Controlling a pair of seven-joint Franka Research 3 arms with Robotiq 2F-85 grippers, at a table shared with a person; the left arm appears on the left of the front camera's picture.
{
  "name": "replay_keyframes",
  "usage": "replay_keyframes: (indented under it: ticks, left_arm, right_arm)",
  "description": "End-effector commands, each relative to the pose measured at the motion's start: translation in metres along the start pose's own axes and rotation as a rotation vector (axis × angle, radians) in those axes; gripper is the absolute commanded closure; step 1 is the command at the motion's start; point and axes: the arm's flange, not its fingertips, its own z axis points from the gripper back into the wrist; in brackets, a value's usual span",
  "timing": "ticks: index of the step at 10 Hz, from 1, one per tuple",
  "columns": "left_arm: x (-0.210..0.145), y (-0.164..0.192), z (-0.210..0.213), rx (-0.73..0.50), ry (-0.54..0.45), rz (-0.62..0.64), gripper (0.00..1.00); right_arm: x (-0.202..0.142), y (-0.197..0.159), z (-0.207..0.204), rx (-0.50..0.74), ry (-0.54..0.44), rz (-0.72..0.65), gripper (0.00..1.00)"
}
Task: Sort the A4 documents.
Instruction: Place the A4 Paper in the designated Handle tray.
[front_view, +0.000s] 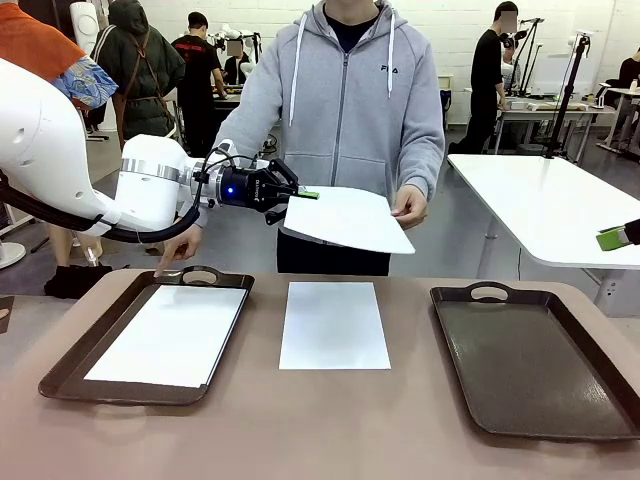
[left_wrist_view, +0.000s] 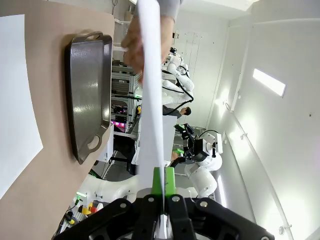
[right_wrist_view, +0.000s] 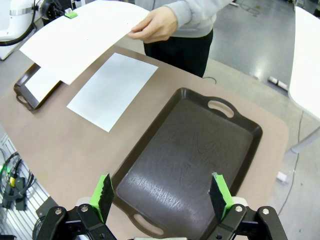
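Brown table (front_view: 330, 430) carrying two dark handled trays: left tray (front_view: 75, 370) near left edge, right tray (front_view: 530, 370) near right edge.

Sheet (front_view: 334, 325) between left tray (front_view: 60, 378) and right tray (front_view: 530, 370)

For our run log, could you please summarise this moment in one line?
left gripper shut on raised sheet; person's hand holds it; right gripper open over right tray; left tray holds another sheet

A white-painted brick wall (front_view: 450, 30) closes the far side of the room, above a smooth grey floor (front_view: 462, 225). A white table (front_view: 560, 205) stands at the right, with more tables (front_view: 545, 108) and standing people (front_view: 487, 75) behind it. A bright rectangular light panel (left_wrist_view: 269, 81) glows on a white surface.
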Motion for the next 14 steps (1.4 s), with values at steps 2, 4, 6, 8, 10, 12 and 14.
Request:
replay_keyframes:
  ticks: [2, 4, 6, 8, 10, 12, 14]
  left_arm:
    - [0.0, 0.0, 0.0, 0.0, 0.0, 0.0, 0.99]
    - [-0.025, -0.016, 0.01, 0.168, 0.024, -0.057, 0.99]
    - [-0.051, -0.028, 0.028, 0.303, 0.027, -0.091, 0.99]
    - [-0.076, -0.03, 0.054, 0.377, 0.015, -0.067, 0.99]
    - [-0.09, -0.026, 0.082, 0.424, -0.019, -0.024, 0.99]
    - [-0.1, -0.018, 0.108, 0.568, -0.036, 0.053, 0.99]
    - [-0.108, -0.008, 0.126, 0.708, -0.026, 0.114, 0.99]
  right_arm:
    - [-0.001, 0.0, -0.002, 0.016, -0.003, -0.001, 0.0]
    - [-0.001, 0.0, -0.002, 0.016, -0.003, -0.001, 0.0]
    - [-0.001, 0.0, -0.002, 0.016, -0.003, -0.001, 0.0]
    - [-0.001, 0.0, -0.002, 0.016, -0.003, -0.001, 0.0]
    - [-0.001, 0.0, -0.002, 0.016, -0.003, -0.001, 0.0]
    - [-0.001, 0.0, -0.002, 0.016, -0.003, -0.001, 0.0]
    - [-0.001, 0.0, -0.002, 0.016, -0.003, -0.001, 0.0]
